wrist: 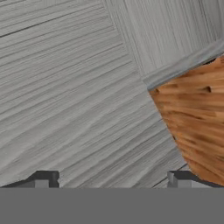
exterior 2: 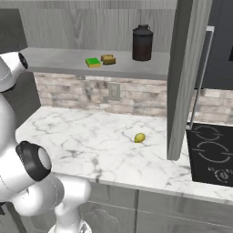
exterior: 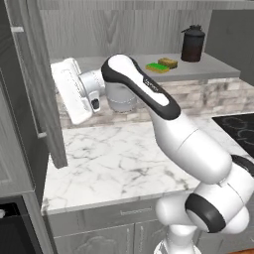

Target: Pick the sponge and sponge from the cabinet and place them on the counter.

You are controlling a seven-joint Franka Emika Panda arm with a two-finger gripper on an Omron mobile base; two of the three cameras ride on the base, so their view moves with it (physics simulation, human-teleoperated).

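Green sponge [exterior: 157, 68] & brown sponge [exterior: 167, 62] on shelf [exterior: 208, 69], undersides hidden.

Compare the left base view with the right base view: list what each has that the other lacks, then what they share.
Left base view alone: the arm's hand swung toward the open cabinet door. Right base view alone: a small yellow-green lemon on the counter, and a wall outlet. Both share: the green sponge and yellow-brown sponge side by side on the cabinet shelf, the dark canister, and the stovetop.
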